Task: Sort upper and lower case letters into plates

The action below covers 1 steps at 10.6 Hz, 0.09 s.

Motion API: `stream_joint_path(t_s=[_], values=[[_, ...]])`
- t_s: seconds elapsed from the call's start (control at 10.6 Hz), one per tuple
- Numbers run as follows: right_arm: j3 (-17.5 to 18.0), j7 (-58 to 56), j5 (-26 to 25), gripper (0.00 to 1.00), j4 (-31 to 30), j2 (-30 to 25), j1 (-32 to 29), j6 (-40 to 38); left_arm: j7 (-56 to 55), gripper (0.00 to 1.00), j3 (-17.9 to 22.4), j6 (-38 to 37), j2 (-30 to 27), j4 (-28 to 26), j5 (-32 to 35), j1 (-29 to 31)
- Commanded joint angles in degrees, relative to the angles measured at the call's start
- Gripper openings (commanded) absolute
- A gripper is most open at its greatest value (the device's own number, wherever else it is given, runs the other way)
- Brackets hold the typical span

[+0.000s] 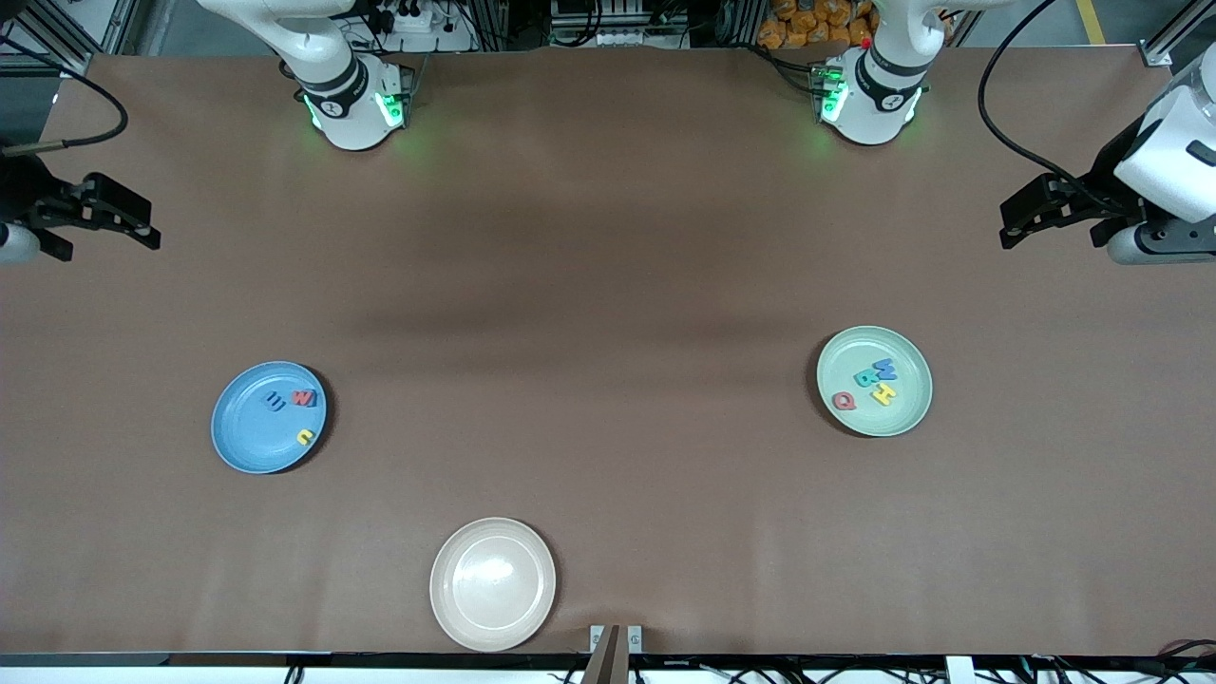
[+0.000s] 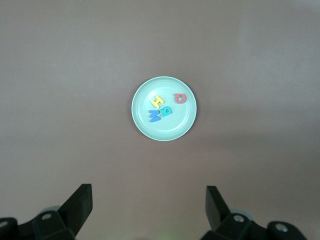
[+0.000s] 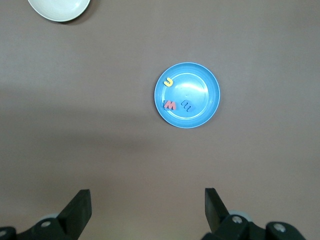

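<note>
The blue plate (image 1: 249, 439) lies toward the right arm's end of the table. In it are a blue letter (image 1: 275, 402), a red letter (image 1: 303, 398) and a yellow letter (image 1: 305, 437). The mint green plate (image 1: 904, 414) lies toward the left arm's end and holds a red Q (image 1: 844, 401), a teal letter (image 1: 866, 377), a blue letter (image 1: 886, 368) and a yellow H (image 1: 884, 393). My right gripper (image 1: 152, 228) hangs open and empty high over the table's edge, looking down on the blue plate (image 3: 202, 92). My left gripper (image 1: 1009, 226) hangs likewise, open and empty, over the mint plate (image 2: 170, 131).
A beige-cream plate (image 1: 493, 583) with nothing in it sits near the table's front edge, nearer to the front camera than both other plates. Brown table surface stretches between the plates and the arm bases.
</note>
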Motion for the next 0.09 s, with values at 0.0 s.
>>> stream_joint_path(t_s=[0.0], values=[[-1.0,1.0,-0.7,1.0,1.2,0.1,0.6,-1.4,1.1,1.0,-0.1,0.1,-0.4,0.3,1.4,0.1]])
